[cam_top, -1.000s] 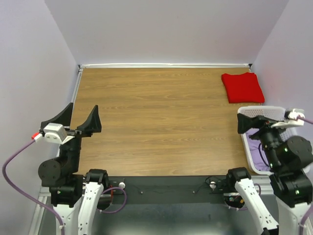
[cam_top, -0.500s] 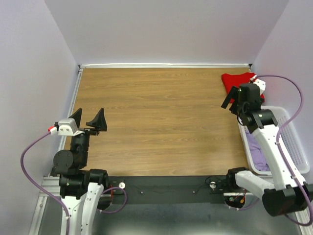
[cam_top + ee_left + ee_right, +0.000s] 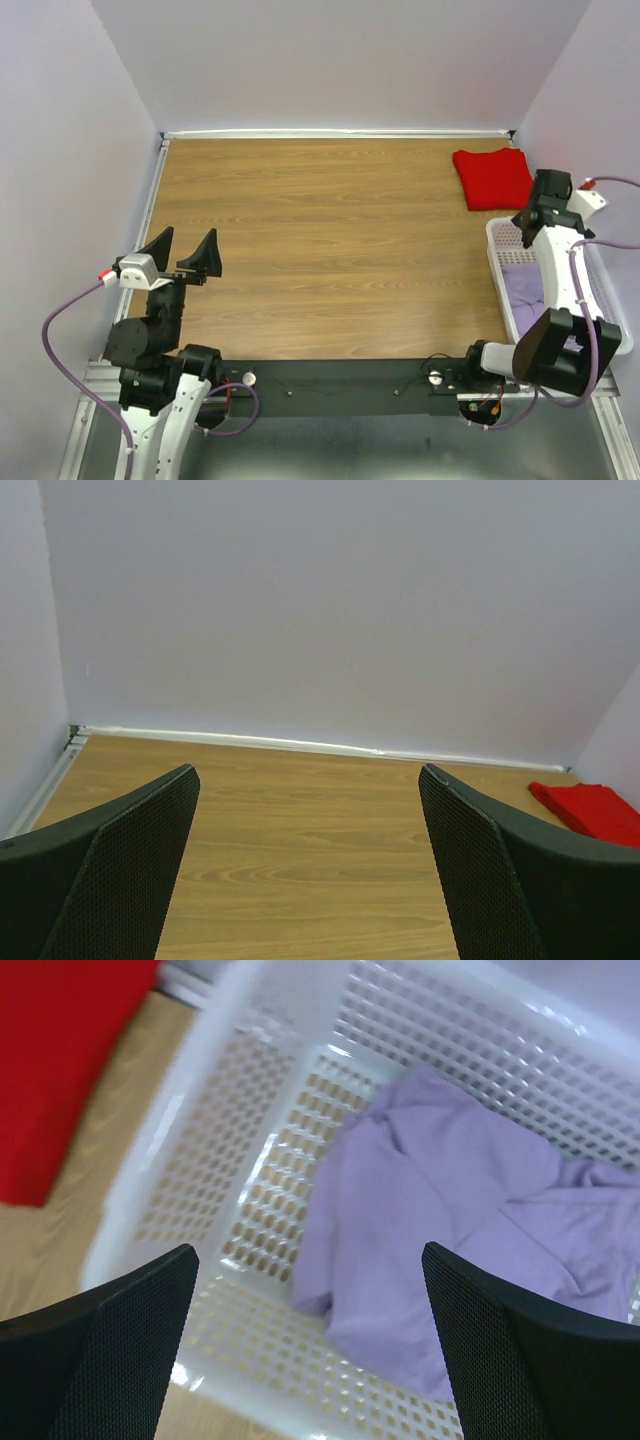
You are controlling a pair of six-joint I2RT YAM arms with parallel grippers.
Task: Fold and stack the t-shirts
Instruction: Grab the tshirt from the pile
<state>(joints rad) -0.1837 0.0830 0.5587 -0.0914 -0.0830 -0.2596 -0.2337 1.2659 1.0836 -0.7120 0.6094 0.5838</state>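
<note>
Lavender shirt [image 3: 450,1220] in basket [image 3: 250,1110], red shirt [image 3: 492,178] on bench [image 3: 330,230], claws apart.
Left claw [image 3: 308,775] was spread wide, empty, over the near-left bench. Right claw [image 3: 310,1250], likewise apart and empty, hovered above the white perforated basket at the right edge, lavender shirt crumpled inside. Red shirt lay folded flat near the far-right corner.

**Cloth, plastic and wood grain**

Between the fingers [image 3: 120,1350] of the right gripper [image 3: 308,1252], the basket [image 3: 250,1130] is white perforated plastic with a glossy shine. The lavender t-shirt [image 3: 450,1220] lying in it is soft, matt, creased cloth. Outside the fingers, past the basket rim, the red t-shirt [image 3: 60,1070] is matt cloth too. The fingers themselves are black, matt and finely dimpled. Ahead of the left gripper [image 3: 307,770], the table [image 3: 300,830] shows smooth wood grain with a faint sheen.
</note>
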